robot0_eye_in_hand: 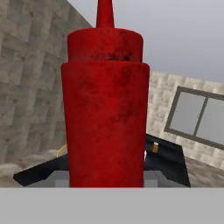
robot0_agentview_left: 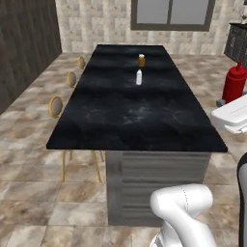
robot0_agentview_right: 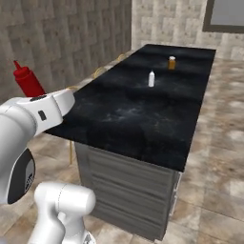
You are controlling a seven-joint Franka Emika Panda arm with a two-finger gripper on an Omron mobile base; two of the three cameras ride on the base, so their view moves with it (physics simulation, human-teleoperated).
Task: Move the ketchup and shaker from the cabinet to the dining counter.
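Hand view has the ketchup (robot0_eye_in_hand: 105, 109) upright, near the table (robot0_agentview_left: 140, 116), grasped low by the pincer; light, rigid, slick plastic, so its wide lower body suits the hold.

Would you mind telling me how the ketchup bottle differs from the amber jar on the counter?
The ketchup bottle is red all over with a narrow nozzle; the amber jar has a light lid. The bottle is carried in the air beside the black counter; the jar stands on the counter's far end. Both are upright.
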